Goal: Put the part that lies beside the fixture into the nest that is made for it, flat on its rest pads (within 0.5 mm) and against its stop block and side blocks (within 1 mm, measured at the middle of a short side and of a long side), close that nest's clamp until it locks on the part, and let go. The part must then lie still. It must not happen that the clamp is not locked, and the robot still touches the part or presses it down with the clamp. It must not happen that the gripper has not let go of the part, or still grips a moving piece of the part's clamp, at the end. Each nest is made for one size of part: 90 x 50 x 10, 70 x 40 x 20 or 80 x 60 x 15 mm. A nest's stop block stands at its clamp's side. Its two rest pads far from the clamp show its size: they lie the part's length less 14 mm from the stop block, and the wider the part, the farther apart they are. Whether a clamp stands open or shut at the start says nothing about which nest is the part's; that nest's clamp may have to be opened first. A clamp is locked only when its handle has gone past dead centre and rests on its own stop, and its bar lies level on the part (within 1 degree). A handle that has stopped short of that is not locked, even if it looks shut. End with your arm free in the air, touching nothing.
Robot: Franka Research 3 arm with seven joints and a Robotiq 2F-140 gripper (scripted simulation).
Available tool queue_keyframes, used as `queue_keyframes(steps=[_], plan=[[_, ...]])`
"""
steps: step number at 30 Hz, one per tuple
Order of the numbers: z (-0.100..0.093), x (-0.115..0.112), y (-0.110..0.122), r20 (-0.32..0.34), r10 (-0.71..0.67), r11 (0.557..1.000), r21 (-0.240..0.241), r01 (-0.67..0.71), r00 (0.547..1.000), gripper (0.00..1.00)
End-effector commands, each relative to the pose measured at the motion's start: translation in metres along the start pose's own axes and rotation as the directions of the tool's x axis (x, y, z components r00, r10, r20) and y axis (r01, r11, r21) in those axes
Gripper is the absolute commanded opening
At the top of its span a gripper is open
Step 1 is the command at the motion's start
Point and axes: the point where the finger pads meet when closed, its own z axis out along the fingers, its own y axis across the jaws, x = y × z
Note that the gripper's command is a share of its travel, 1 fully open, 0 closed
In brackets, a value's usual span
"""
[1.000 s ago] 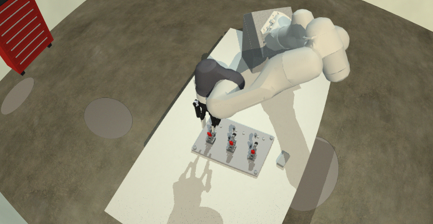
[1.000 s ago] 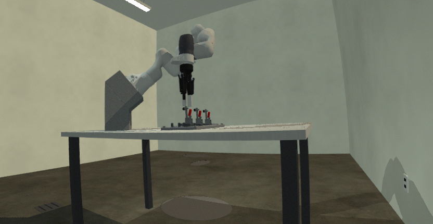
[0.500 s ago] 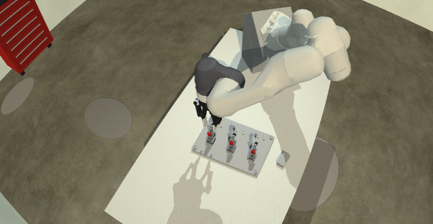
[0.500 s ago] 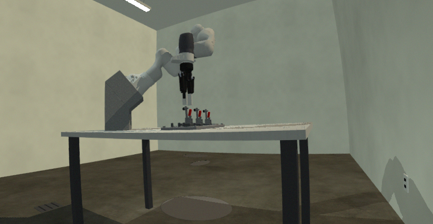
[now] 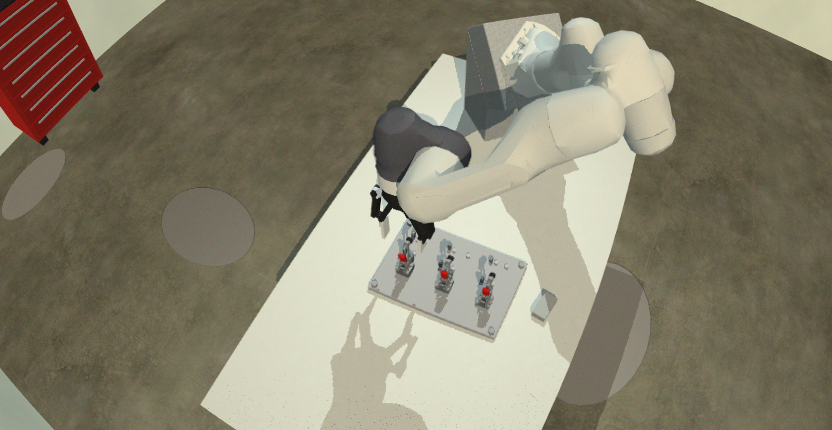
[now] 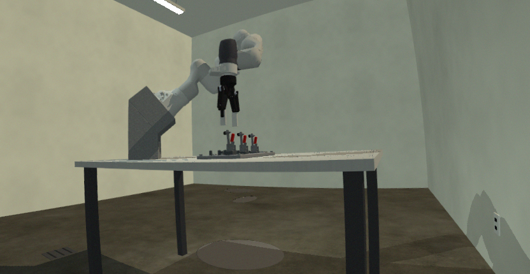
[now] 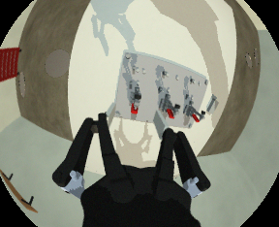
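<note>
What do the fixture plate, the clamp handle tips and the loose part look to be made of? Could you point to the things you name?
Fixture plate (image 5: 465, 305) (image 7: 134, 113): matte grey, flat and even; painted or bare metal, can't tell.
Handle tips: glossless bright red over grey clamps, likely plastic or rubber grips.
Loose part (image 5: 543, 305) (image 7: 212, 104): pale grey block, plain faces; perhaps metal, plastic possible.

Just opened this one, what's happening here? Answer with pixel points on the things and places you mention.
A robot arm holds its open gripper (image 5: 402, 240) (image 6: 228, 119) (image 7: 135, 112) above a flat fixture (image 5: 427, 307) (image 6: 218, 157) (image 7: 152, 110) carrying three clamps with red handles. There is nothing between its fingers. The part (image 5: 543, 305) (image 7: 212, 104) lies on the table (image 5: 302, 334) (image 6: 296, 164) (image 7: 97, 78) beside the fixture, so it has yet to be placed in a nest.
</note>
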Motion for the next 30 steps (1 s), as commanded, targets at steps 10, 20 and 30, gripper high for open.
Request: queue_keyframes(steps=[10, 20, 30], plan=[[-0.035, 0.001, 0.000, -0.001, 0.009, 1.000, -0.004, -0.009, 1.000, 0.58], [-0.043, 0.001, 0.001, -0.001, 0.009, 1.000, -0.004, -0.009, 1.000, 0.58], [-0.043, 0.003, 0.018, -0.001, 0.009, 1.000, -0.004, -0.009, 1.000, 0.58]])
